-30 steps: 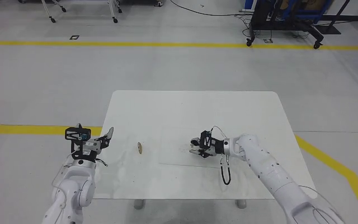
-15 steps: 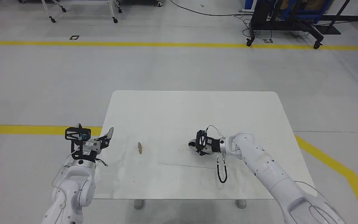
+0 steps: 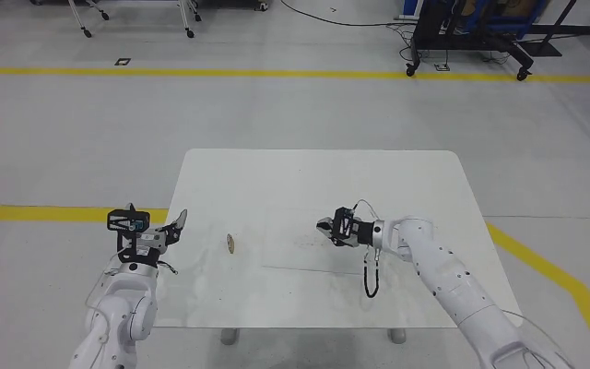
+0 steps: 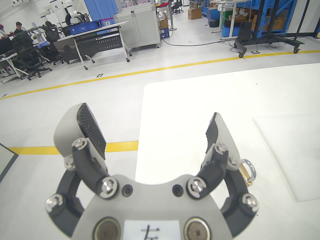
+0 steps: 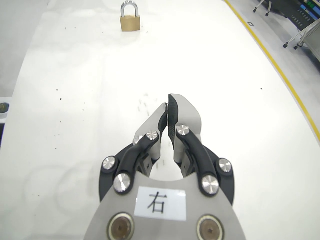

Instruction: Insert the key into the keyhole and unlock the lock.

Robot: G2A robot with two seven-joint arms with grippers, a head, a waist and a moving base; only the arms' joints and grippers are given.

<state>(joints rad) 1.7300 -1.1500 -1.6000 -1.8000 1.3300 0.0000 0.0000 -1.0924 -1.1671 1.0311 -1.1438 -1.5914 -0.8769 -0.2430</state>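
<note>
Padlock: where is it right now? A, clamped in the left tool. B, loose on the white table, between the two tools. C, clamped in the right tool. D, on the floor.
B: the padlock sits on the table, apart from the shut right tool, and the open left tool holds nothing.

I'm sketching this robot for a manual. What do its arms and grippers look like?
The left arm and right arm have smooth white shells; a thin black cable loops beside the right wrist. The left gripper and right gripper each have a grey metal plate, black linkages, silver screws, pale fingers with black ribbed pads, and a white label bearing a black character.
</note>
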